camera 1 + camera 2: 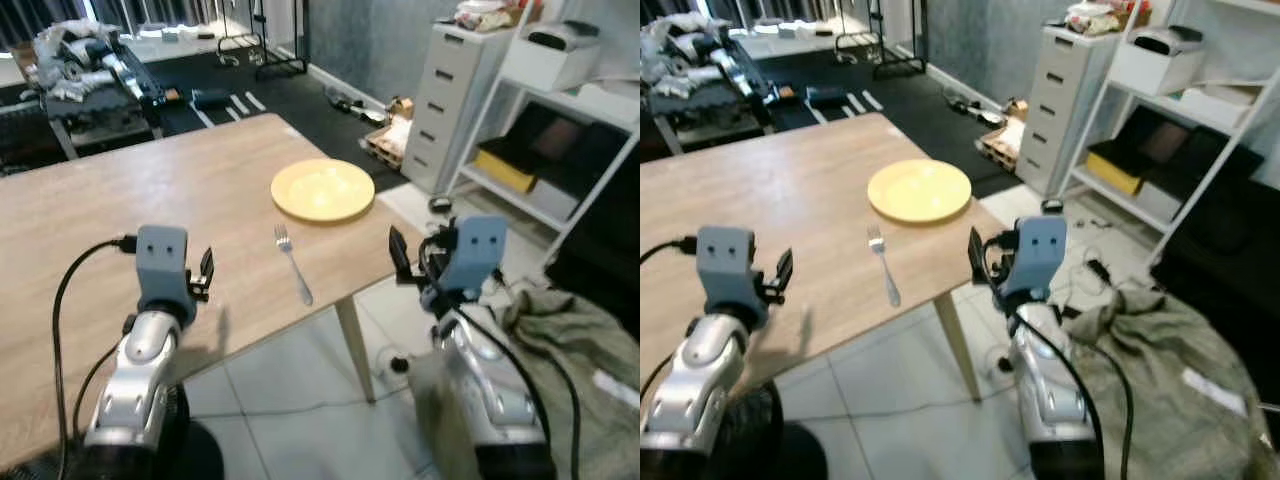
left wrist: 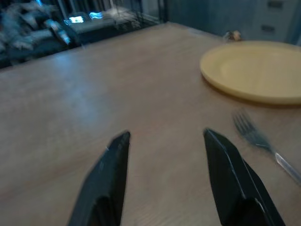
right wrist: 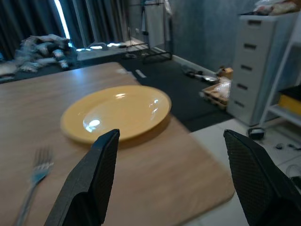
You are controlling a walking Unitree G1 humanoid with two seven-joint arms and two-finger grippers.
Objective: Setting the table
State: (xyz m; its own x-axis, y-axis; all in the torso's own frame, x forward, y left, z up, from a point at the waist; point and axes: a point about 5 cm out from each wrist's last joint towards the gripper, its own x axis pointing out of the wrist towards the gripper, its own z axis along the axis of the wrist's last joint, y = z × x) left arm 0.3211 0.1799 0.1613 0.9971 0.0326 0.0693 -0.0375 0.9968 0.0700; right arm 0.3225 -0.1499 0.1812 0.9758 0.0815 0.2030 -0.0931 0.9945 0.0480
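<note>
The left gripper (image 2: pixel 164 181) hovers low over the near part of the wooden worktop (image 1: pixel 120 200), its two black fingers (image 2: pixel 106 183) spread apart with nothing between them. The right gripper (image 3: pixel 176 176) is raised just off the worktop's right edge, near the corner, and its two fingers (image 3: pixel 91 181) are also wide apart and empty. Between the two grippers, slightly farther out, lies one metal fork (image 1: pixel 293 262) flat on the wood, tines pointing away from the robot. Just beyond the fork, near the far right corner of the worktop, sits one round yellow plate (image 1: pixel 323 189), bare and a little apart from the fork's tines. To the right of the worktop, on the floor, lies one crumpled grey-green cloth (image 1: pixel 570 330); farther off stand one white drawer cabinet (image 1: pixel 455 105) and one white open shelf unit (image 1: pixel 560 140).
</note>
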